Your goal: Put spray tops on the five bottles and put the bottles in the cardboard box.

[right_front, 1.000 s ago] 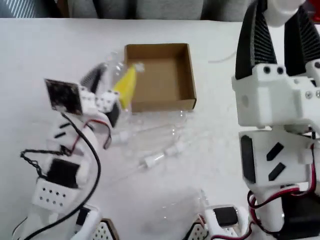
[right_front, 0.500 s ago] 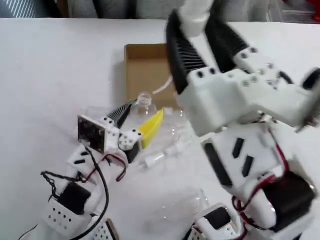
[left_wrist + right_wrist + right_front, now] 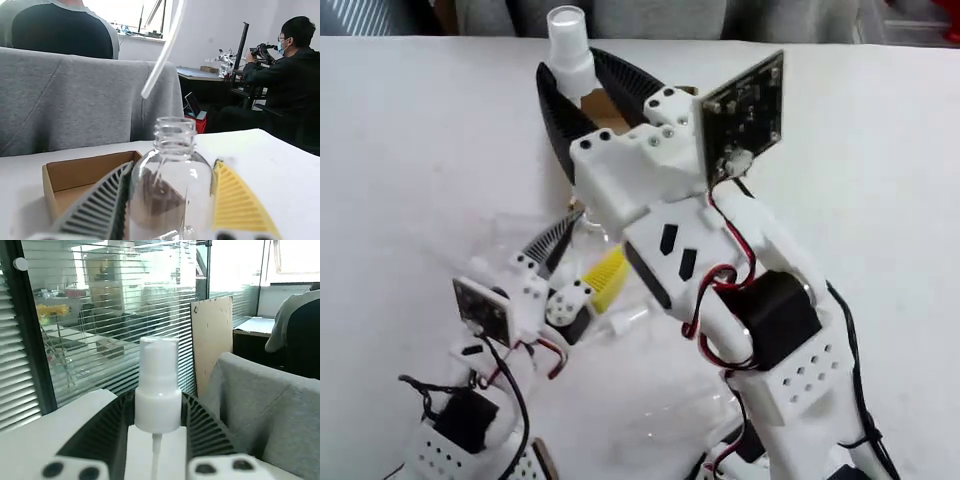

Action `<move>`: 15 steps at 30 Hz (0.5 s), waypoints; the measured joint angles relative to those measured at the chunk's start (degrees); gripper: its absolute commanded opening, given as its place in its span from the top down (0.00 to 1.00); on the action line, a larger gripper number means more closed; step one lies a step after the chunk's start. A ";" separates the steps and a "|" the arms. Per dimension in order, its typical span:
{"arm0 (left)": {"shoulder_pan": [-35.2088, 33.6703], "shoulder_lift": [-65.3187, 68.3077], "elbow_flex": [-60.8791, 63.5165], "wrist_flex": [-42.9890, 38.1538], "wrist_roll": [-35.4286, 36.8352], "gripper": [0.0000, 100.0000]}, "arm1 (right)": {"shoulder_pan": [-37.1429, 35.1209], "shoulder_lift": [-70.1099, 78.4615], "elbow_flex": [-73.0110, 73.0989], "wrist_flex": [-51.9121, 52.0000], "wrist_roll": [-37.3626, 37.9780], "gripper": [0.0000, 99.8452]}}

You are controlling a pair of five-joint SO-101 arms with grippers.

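Observation:
My left gripper (image 3: 595, 240), with one black ribbed finger and one yellow finger, is shut on a clear bottle (image 3: 170, 185). The bottle stands upright with its neck uncapped, just in front of the cardboard box (image 3: 65, 175). My right gripper (image 3: 570, 65) is shut on a white spray top (image 3: 567, 40), seen close up as the spray top (image 3: 158, 390) between black fingers. The top's thin tube (image 3: 162, 50) hangs just above the bottle's neck, apart from it. The right arm hides most of the box (image 3: 605, 110).
A loose spray top (image 3: 630, 320) lies on the white table beside the left gripper. Another clear bottle (image 3: 670, 410) lies near the front edge between the arm bases. More clear bottles lie around the left gripper, hard to make out.
The right arm has swung left across the table, carrying the spray top to over the box. The left gripper has drawn the bottle back from the box toward the front.

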 measured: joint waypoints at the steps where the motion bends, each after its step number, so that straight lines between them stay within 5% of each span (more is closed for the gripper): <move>1: 0.00 -0.09 0.00 0.00 0.00 0.85 | 0.00 0.00 0.26 -0.35 0.70 0.98; 15: -3.87 -0.18 0.00 0.00 0.00 0.85 | -0.09 2.20 0.44 -0.62 1.76 0.98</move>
